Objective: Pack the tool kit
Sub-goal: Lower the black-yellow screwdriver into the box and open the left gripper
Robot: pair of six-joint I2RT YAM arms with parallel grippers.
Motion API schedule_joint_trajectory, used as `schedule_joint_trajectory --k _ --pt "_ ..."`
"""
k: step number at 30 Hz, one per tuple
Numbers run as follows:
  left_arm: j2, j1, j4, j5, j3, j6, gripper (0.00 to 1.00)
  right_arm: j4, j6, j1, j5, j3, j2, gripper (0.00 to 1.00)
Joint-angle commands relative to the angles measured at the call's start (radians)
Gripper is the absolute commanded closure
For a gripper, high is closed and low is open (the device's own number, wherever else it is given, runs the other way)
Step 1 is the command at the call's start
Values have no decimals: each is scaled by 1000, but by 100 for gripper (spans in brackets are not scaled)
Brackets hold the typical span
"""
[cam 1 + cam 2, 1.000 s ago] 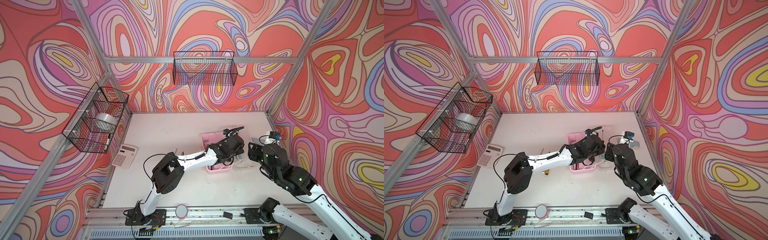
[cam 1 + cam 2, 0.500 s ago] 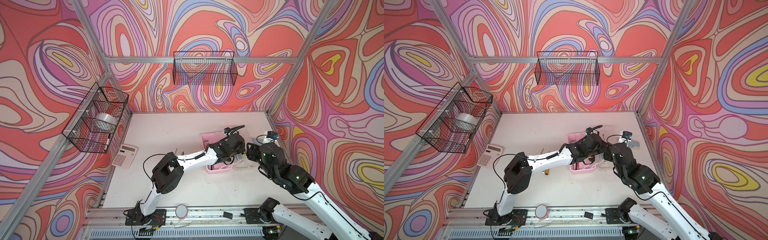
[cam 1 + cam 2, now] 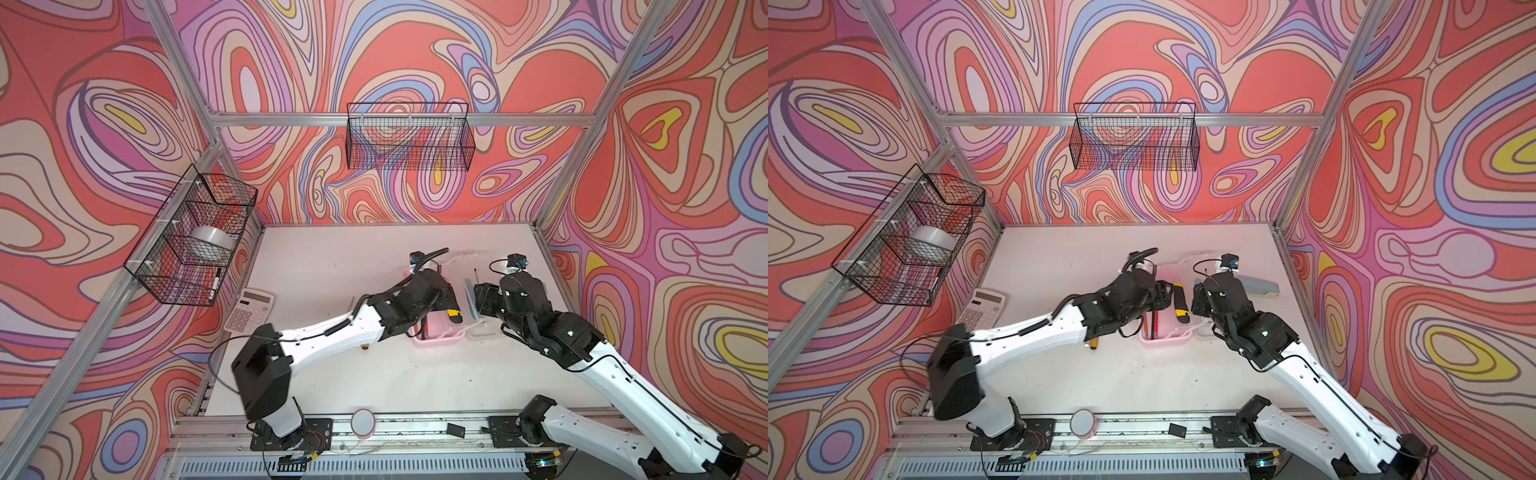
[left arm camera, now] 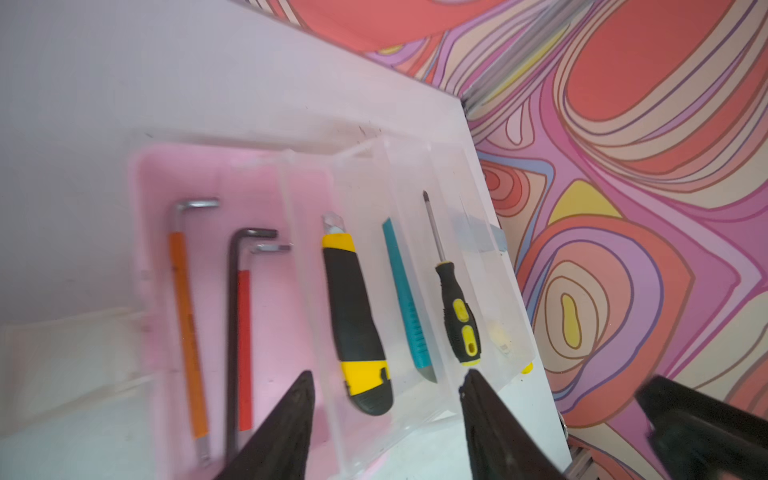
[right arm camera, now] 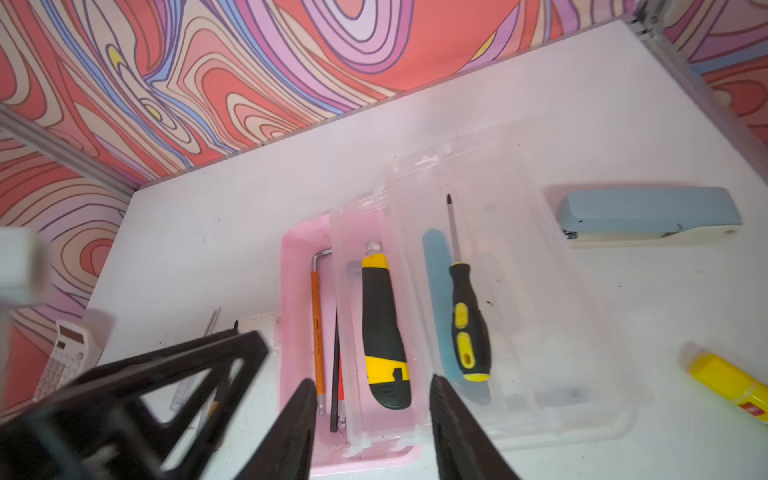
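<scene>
Tool kit location: the pink case (image 3: 436,341) sits on the white table (image 3: 332,266), toward its right rear, with both arms bent over it in both top views. A clear tray (image 5: 540,332) with lengthwise compartments lies against the case and partly over it. We cannot tell whether it is a lid or an insert.

Contents, left wrist view:
- Pink compartment: an orange-sleeved hex key (image 4: 187,332), a black hex key (image 4: 232,332) and a red-sleeved hex key (image 4: 244,332), lying parallel with their bent ends the same way.
- First clear compartment, with pink showing beneath it: a yellow-and-black utility knife (image 4: 355,316).
- Beyond it: a teal tool (image 4: 405,299), then a screwdriver (image 4: 455,307). We cannot tell whether a wall parts these two.

Left gripper (image 4: 386,378): jaws wide apart above the knife's butt end, holding nothing.

Right gripper (image 5: 372,380): jaws also parted, one finger over the pink compartment and the other over the teal tool. Both stand clear of the knife, and nothing is gripped.

Outside the kit, on the table: a blue-grey stapler (image 5: 648,216) just beside the clear tray, a yellow stick (image 5: 727,384) near it, and a calculator (image 3: 249,311) at the left edge.

The wire basket (image 3: 178,286) on the left wall holds a tape roll (image 3: 210,243) and a marker (image 3: 215,284).
</scene>
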Motion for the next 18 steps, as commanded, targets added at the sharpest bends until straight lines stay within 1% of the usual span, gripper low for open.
schedule_joint_trajectory --k 1,3,4,6,8,10,11,14,16,18 --pt "-188 44 -139 -77 -144 63 41 46 16 110 -17 39 78 54" --pt "-306 74 -220 -91 -222 70 40 37 29 233 85 87 158 53" --pt "-364 95 -251 -85 -267 73 39 39 36 281 100 111 206 53" --pt "-463 157 -310 -36 -339 56 38 76 54 313 49 137 294 52" --pt "-548 253 -353 50 -411 54 37 137 77 324 -22 154 383 52" --pt "-605 324 -387 81 -452 72 37 160 90 331 -54 181 451 52" --pt "-622 347 -408 74 -459 87 38 162 95 341 -54 197 479 52" --pt "-603 372 -448 13 -437 135 38 168 113 363 -49 225 516 52" --pt "-530 377 -468 -42 -400 157 38 176 127 366 -56 232 523 52" --pt "-439 404 -460 -40 -378 177 39 177 132 367 -59 235 529 52"
